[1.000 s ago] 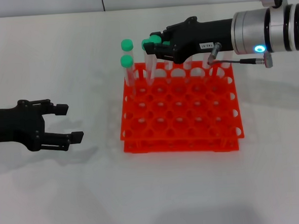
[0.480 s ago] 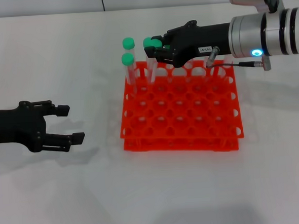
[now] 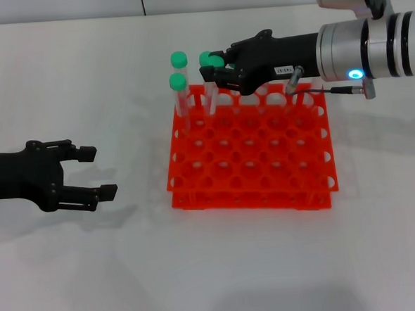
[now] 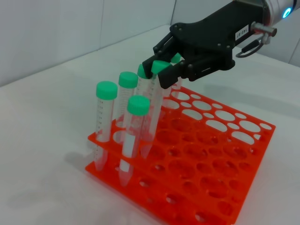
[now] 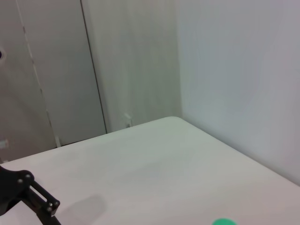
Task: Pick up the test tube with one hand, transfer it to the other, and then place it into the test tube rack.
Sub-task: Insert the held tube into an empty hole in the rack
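1. Here, a white table (image 3: 270, 264) holds an orange-red test tube rack (image 3: 250, 160) with a grid of round holes, seen from the head view.
2. The right gripper (image 3: 213, 67), black with a small white label, reaches in from the right and hovers over the rack's far left corner.
3. Its fingers are clenched around the green cap of a test tube (image 4: 152, 108); the left wrist view shows the cap pinched between the two fingers.
4. That tube hangs nearly upright, long axis close to vertical with a slight lean, its lower end at a hole in the rack's second row from the back.
5. So the tube lies straight below the fingers, and the coming move looks like a matter of lowering it fully or letting go.
6. Other green-capped tubes (image 3: 178, 94) stand in the rack just beside it, close enough that a sideways drift could knock them.
7. The left gripper (image 3: 96, 171), plain black, rests low over the table well to the left of the rack, fingers spread apart and holding nothing.
8. The right arm is by far the nearer one to the tube.
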You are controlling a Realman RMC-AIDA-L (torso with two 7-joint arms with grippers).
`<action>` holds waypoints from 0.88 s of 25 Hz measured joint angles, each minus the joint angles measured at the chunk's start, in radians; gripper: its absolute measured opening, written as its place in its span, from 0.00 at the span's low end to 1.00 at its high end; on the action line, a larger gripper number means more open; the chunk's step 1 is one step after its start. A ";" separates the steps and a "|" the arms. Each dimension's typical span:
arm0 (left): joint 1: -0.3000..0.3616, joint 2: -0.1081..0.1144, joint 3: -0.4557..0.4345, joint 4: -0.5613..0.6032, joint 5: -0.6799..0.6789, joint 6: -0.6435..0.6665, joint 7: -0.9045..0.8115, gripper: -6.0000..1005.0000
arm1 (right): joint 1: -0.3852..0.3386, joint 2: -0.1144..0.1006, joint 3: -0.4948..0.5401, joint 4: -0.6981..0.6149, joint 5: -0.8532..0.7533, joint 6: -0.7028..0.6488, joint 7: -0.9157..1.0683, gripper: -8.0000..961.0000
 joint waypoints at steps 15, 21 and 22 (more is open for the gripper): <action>-0.001 0.000 0.000 -0.001 0.000 0.000 0.001 0.88 | 0.001 0.000 -0.009 -0.003 0.001 0.000 0.004 0.28; -0.002 0.000 0.000 -0.001 0.000 0.000 0.001 0.88 | 0.001 0.000 -0.009 -0.005 0.001 -0.001 0.007 0.28; -0.002 0.000 0.000 -0.001 0.000 0.000 0.001 0.88 | 0.001 0.000 -0.009 -0.005 0.001 -0.001 0.007 0.28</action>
